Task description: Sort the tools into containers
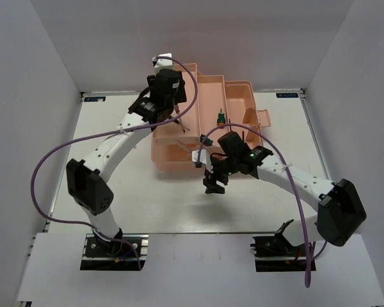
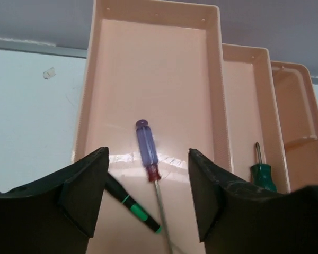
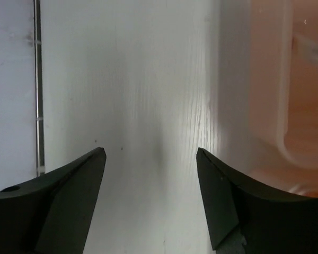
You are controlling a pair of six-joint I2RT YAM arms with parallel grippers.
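Note:
The containers are trays of one salmon-pink toolbox (image 1: 205, 96). My left gripper (image 2: 148, 153) (image 1: 168, 112) hangs open over its left tray (image 2: 153, 63) and holds nothing. Below it in that tray lie two of the tools. One is a blue-handled screwdriver (image 2: 147, 151). A black-green screwdriver (image 2: 132, 203) crosses its shaft. A green-handled screwdriver (image 2: 262, 174) lies in the neighbouring tray. A green-orange screwdriver (image 1: 222, 118) rests in the middle of the box. My right gripper (image 3: 151, 153) (image 1: 212, 184) is open and empty over bare table in front of the box.
In the right wrist view, the toolbox's wall (image 3: 270, 106) stands to the right of my right gripper. A hinged lid flap (image 1: 259, 118) sticks out at the box's right side. White walls close in the table on the left, back and right.

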